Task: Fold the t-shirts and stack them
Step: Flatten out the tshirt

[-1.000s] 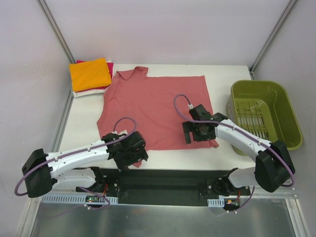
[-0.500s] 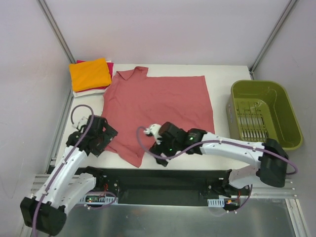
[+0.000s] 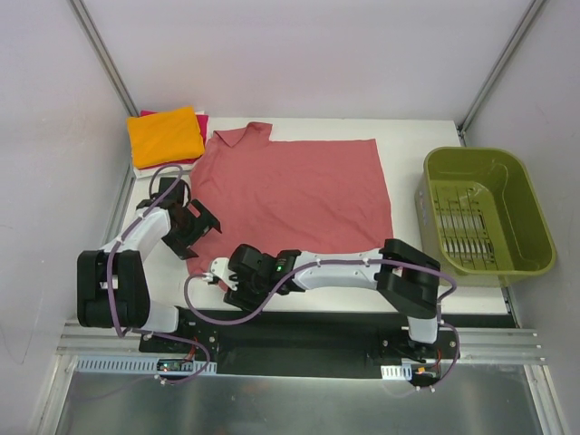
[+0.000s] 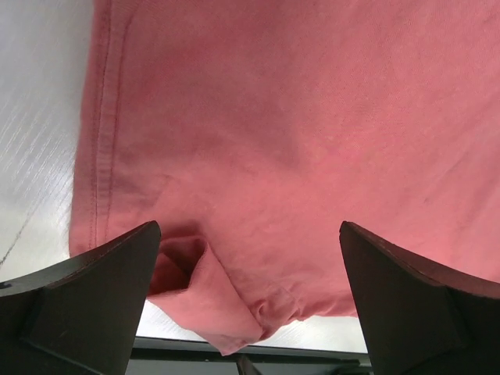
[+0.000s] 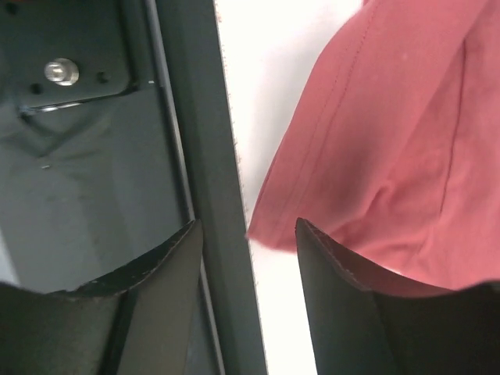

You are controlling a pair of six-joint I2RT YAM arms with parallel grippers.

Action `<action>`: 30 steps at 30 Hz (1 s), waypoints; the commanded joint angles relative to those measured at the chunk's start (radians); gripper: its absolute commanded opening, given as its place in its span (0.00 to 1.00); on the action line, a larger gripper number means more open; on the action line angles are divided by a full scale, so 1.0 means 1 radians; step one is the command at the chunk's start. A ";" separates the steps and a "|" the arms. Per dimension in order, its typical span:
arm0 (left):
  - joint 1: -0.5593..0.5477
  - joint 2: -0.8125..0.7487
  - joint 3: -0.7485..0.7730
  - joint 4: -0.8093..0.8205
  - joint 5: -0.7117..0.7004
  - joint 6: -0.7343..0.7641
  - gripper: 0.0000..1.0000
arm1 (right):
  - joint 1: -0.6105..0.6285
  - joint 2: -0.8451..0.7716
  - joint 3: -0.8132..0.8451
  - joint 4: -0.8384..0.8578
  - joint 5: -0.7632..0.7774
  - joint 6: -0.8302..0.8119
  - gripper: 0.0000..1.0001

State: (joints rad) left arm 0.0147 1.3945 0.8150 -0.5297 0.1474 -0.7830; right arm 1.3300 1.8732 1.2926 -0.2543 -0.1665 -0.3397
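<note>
Both grippers have shifted since half a second ago: the right gripper (image 3: 233, 272) has slid leftward along the table's near edge, and the left gripper (image 3: 193, 225) has moved away from that edge, up the left side of the salmon-red t-shirt (image 3: 294, 190). The pointed flap that hung off the front is still there, hidden from above by the right gripper.

From the left wrist, the fingers (image 4: 78, 305) stand wide apart over the cloth, gripping nothing, with a small curled corner (image 4: 207, 293) between them (the overhead view hides this). The right wrist camera shows its fingers (image 5: 351, 312) moderately parted, with the shirt's hemmed edge just reaching the gap, beside the dark base rail (image 5: 195, 156).

Farther out, the shirt lies spread across the white table (image 3: 408, 154). At the far left corner sits a folded stack, orange t-shirt (image 3: 165, 136) on top, magenta t-shirt (image 3: 203, 118) and white t-shirt (image 3: 143, 169) edging out beneath. An olive-green basket (image 3: 535, 217) stands at the right.
</note>
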 commanded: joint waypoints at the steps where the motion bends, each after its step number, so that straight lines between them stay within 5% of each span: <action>1: 0.010 0.015 0.023 0.030 0.012 0.048 0.99 | -0.002 0.067 0.068 0.007 -0.007 -0.068 0.54; 8: 0.022 0.115 0.019 0.045 0.001 0.051 0.99 | -0.003 0.142 0.062 0.003 0.048 -0.053 0.41; 12: 0.027 0.130 0.024 0.048 -0.026 0.056 0.99 | 0.001 0.060 -0.005 0.013 0.091 -0.033 0.06; 19: 0.033 0.170 0.053 0.046 -0.040 0.068 0.99 | 0.005 -0.210 -0.162 0.006 -0.118 -0.012 0.01; 25: 0.033 0.150 0.047 0.046 -0.016 0.074 0.99 | 0.006 -0.264 -0.216 -0.097 -0.226 -0.002 0.22; 26: 0.033 0.118 0.035 0.046 -0.020 0.074 0.99 | 0.006 -0.297 -0.223 -0.096 -0.209 0.002 0.52; 30: 0.033 0.025 0.018 0.037 0.014 0.085 0.99 | -0.015 -0.393 -0.227 -0.109 -0.040 0.027 0.91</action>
State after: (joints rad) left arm 0.0349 1.5238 0.8505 -0.4961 0.1513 -0.7364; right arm 1.3304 1.5944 1.0702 -0.3122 -0.2962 -0.3389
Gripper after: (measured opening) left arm 0.992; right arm 0.790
